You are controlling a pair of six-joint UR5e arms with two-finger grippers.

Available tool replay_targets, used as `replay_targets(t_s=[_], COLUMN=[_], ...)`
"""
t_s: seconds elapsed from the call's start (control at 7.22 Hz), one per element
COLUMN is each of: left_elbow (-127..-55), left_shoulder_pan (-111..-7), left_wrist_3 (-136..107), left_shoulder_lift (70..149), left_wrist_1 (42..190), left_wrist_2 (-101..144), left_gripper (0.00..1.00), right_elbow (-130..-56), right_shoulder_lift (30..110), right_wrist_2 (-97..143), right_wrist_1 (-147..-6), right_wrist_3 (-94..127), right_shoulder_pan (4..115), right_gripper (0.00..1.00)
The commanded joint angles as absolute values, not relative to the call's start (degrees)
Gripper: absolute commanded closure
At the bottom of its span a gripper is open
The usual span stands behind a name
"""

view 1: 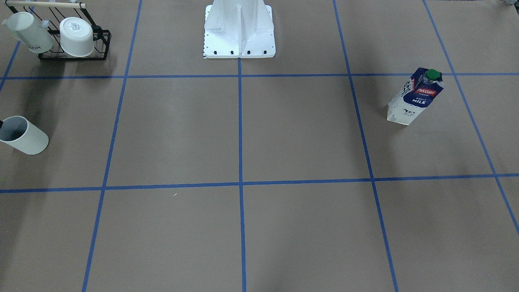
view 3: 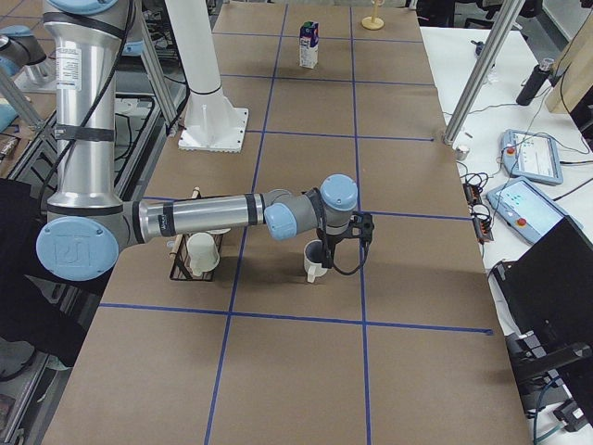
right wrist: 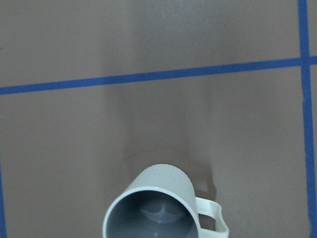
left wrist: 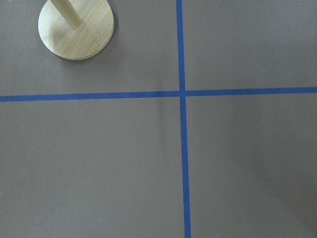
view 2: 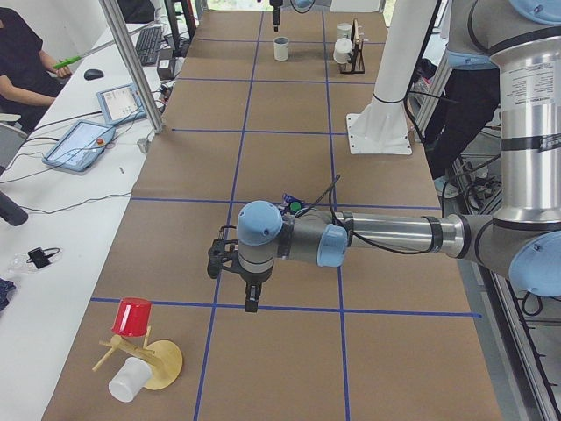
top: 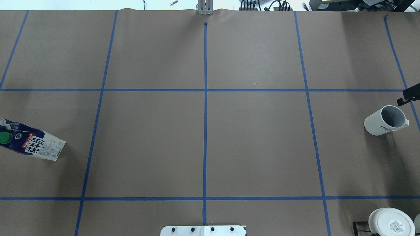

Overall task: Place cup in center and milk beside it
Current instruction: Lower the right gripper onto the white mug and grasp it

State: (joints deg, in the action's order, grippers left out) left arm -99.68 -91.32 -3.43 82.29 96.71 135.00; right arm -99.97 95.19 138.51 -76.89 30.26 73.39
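The cup (top: pixel 385 120), a white mug with a grey inside, stands upright near the table's right end; it also shows in the front view (view 1: pixel 22 135) and at the bottom of the right wrist view (right wrist: pixel 158 208). My right gripper (view 3: pixel 326 252) hangs just above and beside the cup's rim; only a black tip (top: pixel 408 96) shows overhead, and I cannot tell if it is open. The milk (top: pixel 31 144), a blue and white carton with a green cap, stands near the left end (view 1: pixel 415 96). My left gripper (view 2: pixel 252 303) points down beyond the milk, over bare paper; I cannot tell its state.
A black wire rack (view 1: pixel 101 44) holds two other white mugs near the cup. A wooden stand (view 2: pixel 162 364) with a red cup stands at the left end; its base shows in the left wrist view (left wrist: pixel 76 29). The robot's white base (view 1: pixel 239 36) stands at mid table edge.
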Motion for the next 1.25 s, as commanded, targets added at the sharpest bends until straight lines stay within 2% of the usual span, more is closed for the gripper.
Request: replay_targets(t_s=[0.0,1.11], left_elbow=[-99.6,-99.7], left_shoulder_pan=[-91.3,-91.3], left_wrist_3=[-3.4,-3.4], left_shoulder_lift=[82.5,82.7], left_wrist_1=[96.7,96.7], left_wrist_2=[135.0,135.0], left_gripper=[0.01,0.01], right_elbow=[-100.0,-100.2], right_shoulder_lift=[99.0,95.9], right_wrist_2=[138.4,137.9], right_wrist_1=[-76.7,-76.7], right_wrist_3=[33.9,42.3], right_shoulder_pan=[73.2,68.4], right_gripper=[0.0,0.0])
